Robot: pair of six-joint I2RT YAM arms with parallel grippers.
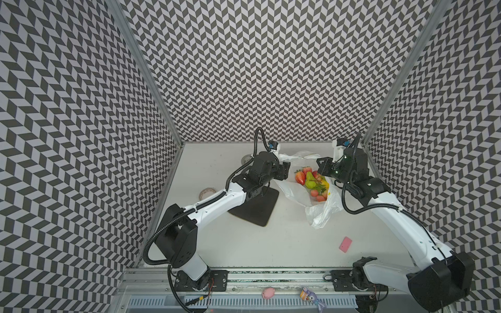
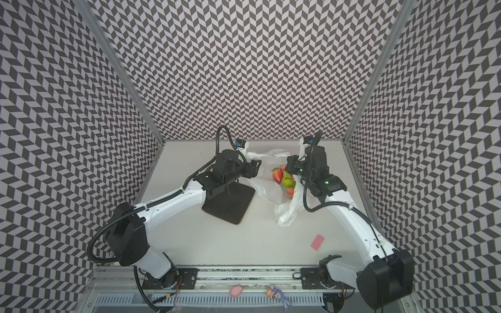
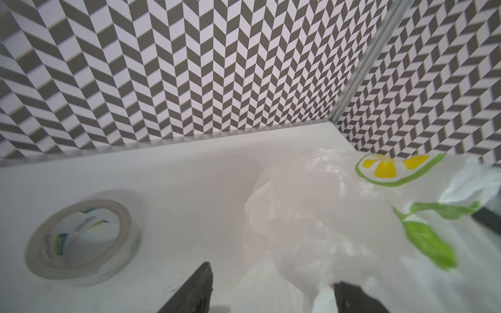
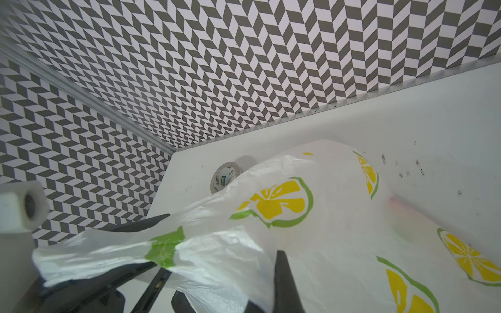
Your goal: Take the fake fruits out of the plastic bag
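Lying toward the back right of the white table (image 1: 271, 244), the plastic bag (image 1: 322, 211) had its mouth spread upward, and the fake fruits (image 1: 311, 181) sat heaped inside it: red strawberries at the far edge, a green pear in the middle, yellow beside it, and smaller pinkish pieces showing through the film nearer the front. The left gripper (image 1: 284, 169) was at the bag's left rim with its jaws wide apart, and in the left wrist view a loose sheet of the bag ran between them. The right gripper (image 1: 321, 165) hung over the right edge of the mouth, closed on a fold of the printed film, and its body hid part of the heap in both top views. A dark square mat (image 1: 257, 208) lay just left of the bag, its far corner covered by the left arm. A roll of clear tape (image 3: 76, 271) stood near the back wall behind the left wrist, which mostly hid it from above, and a second roll (image 1: 208, 192) lay by the left wall. A pink block (image 1: 345, 244) rested well apart toward the front right. Off the table, on the front rail, lay a pink toy pig (image 1: 268, 293) and a purple toy (image 1: 311, 295).
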